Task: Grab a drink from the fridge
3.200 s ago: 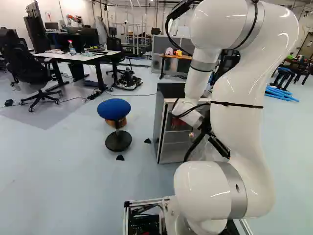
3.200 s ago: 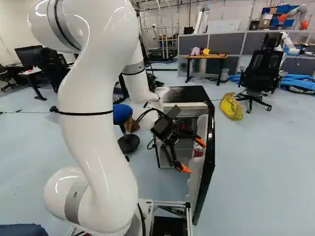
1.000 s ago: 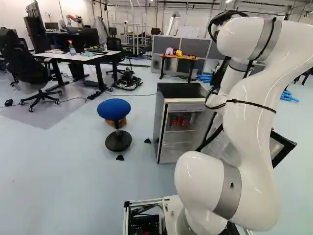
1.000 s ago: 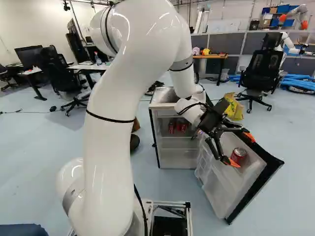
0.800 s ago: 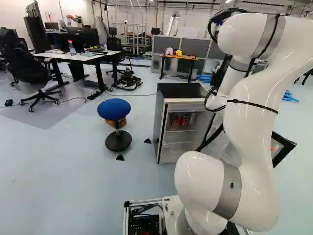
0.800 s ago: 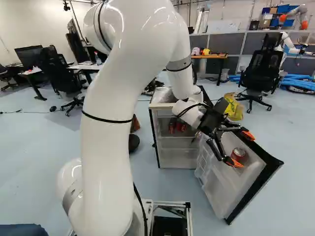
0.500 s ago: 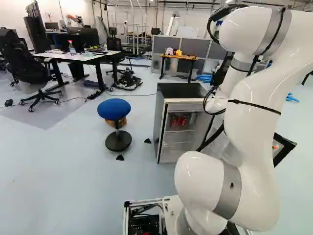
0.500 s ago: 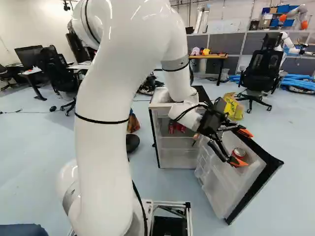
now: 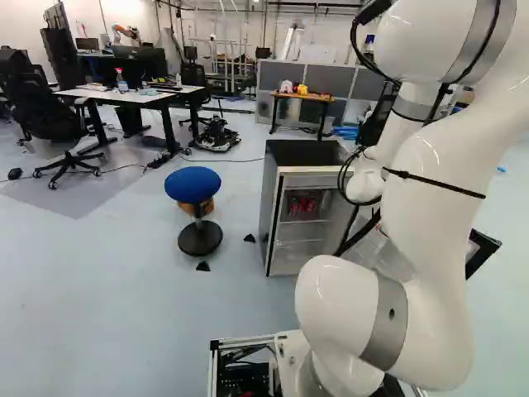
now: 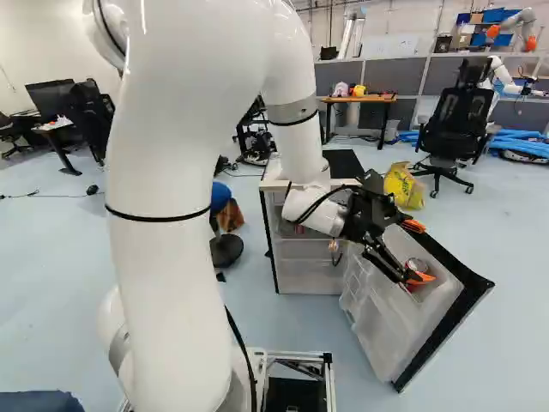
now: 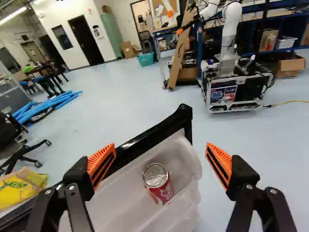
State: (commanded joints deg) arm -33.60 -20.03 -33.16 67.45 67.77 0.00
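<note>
- Wrist view: we are holding the gripper (image 11: 160,144) wide open, with nothing gripped.
- We are seeing the red can (image 11: 162,190) centred between the lines of the two fingers, its lid facing us.
- At the right of the right base view, we are finding it upright inside the opened door (image 10: 447,326); the fridge (image 10: 310,273) is standing just beside, nearer the middle.
- Its long axis is running across our closing line, so we are judging the sideways alignment good.
- We are not managing to tell the remaining depth; we are probably needing to reach lower before closing.
</note>
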